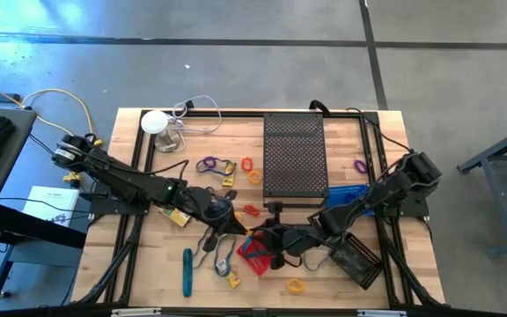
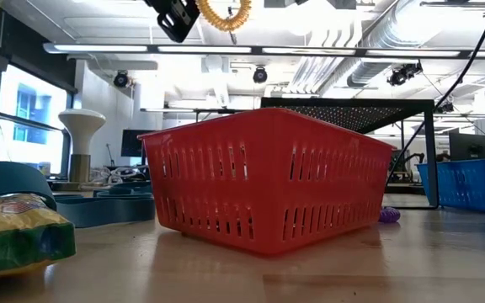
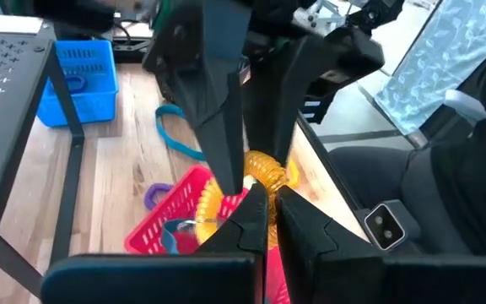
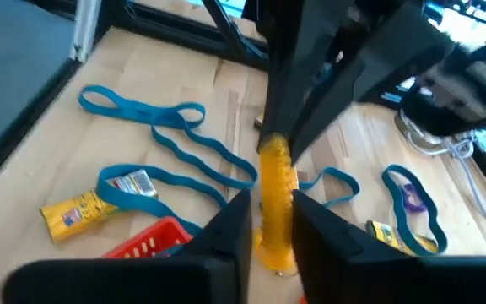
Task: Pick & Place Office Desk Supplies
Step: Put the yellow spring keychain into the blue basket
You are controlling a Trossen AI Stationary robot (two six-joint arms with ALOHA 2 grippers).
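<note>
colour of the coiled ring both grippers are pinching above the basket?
Yellow-orange coiled ring, clearest in the right wrist view.

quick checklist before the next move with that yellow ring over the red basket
1. Yellow ring off the table: ok, both arms' fingers meet on it.
2. Left gripper shut on ring: ok.
3. Right gripper gripping ring: ok, its fingers flank it.
4. Ring above red basket: ok, it hangs over it in the low view.
5. Room in the basket: cannot tell.
6. Blue loops clear of basket: no, one lies in it.
</note>
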